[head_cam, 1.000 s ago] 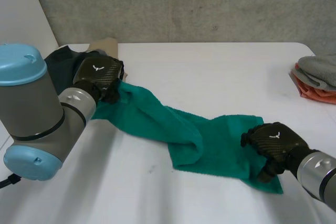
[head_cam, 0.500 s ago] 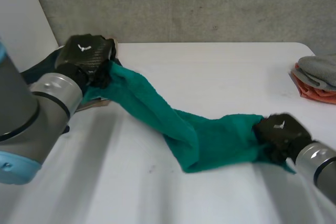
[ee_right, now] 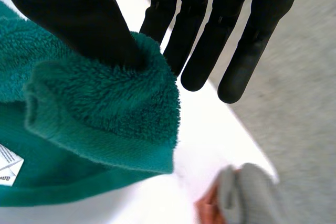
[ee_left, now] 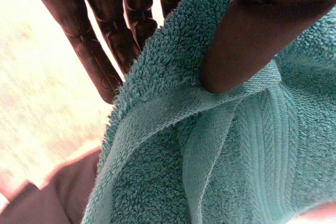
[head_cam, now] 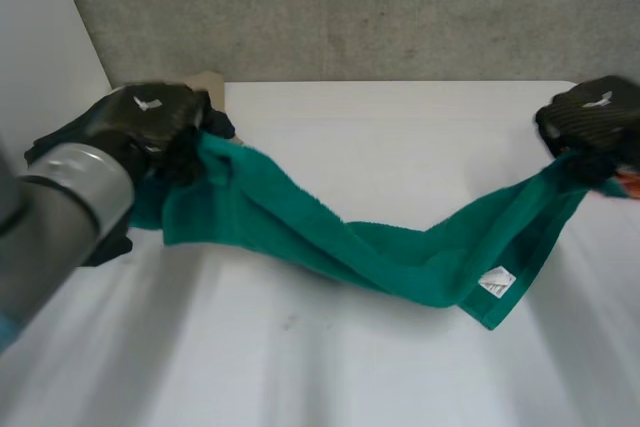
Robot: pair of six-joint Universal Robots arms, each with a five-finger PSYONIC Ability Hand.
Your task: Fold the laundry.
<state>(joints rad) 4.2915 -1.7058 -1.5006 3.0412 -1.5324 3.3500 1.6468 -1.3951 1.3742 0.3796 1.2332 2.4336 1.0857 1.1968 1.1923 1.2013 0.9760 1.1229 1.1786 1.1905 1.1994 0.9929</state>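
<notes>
The teal-green terry towel (head_cam: 400, 252) hangs stretched across the white worktop (head_cam: 330, 377), sagging low in the middle. The left hand (head_cam: 150, 119) pinches its left end between thumb and fingers; the right hand (head_cam: 592, 115) pinches the right end likewise.

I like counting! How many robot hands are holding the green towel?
2. The left hand pinches one end of the green towel; the right hand pinches the other end.

White table (head_cam: 400, 137); at far left corner a dark garment (head_cam: 108, 245) and a tan scrap (head_cam: 208, 82); near right edge a grey cloth (ee_right: 247, 192) touching an orange cloth (ee_right: 207, 208)
</notes>
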